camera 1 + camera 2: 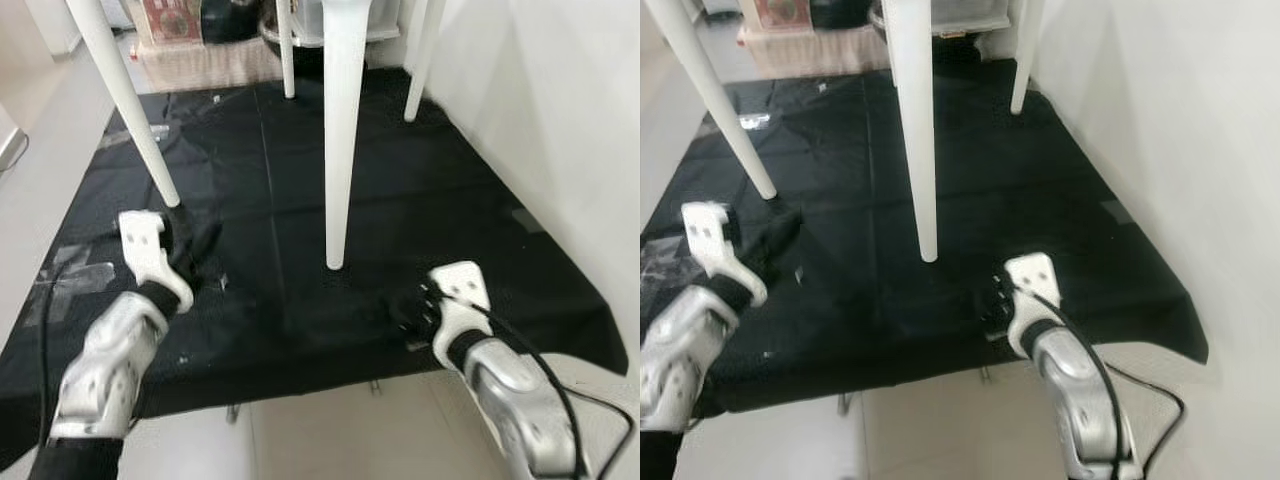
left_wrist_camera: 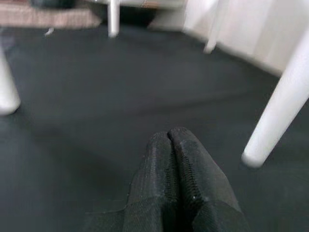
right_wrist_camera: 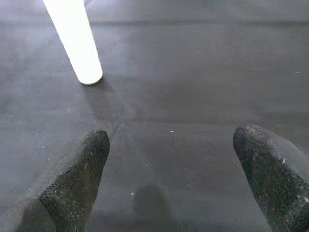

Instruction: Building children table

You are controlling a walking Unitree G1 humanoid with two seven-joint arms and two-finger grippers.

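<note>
A white children's table stands upright on a black mat (image 1: 420,200); its four tapered legs show, with the nearest leg (image 1: 340,150) at the middle and another leg (image 1: 130,100) at the left. My left gripper (image 1: 195,235) hovers low over the mat just before the left leg's foot, its fingers (image 2: 174,169) pressed together and holding nothing. My right gripper (image 1: 395,305) is low over the mat to the right of the nearest leg's foot (image 3: 87,72), fingers (image 3: 79,179) spread wide with nothing between them.
A white wall (image 1: 560,120) runs along the right side of the mat. Beige fabric (image 1: 215,62) and clutter lie beyond the mat's far edge. Pale floor (image 1: 330,430) borders the mat's near edge, and tape patches (image 1: 75,270) mark its left part.
</note>
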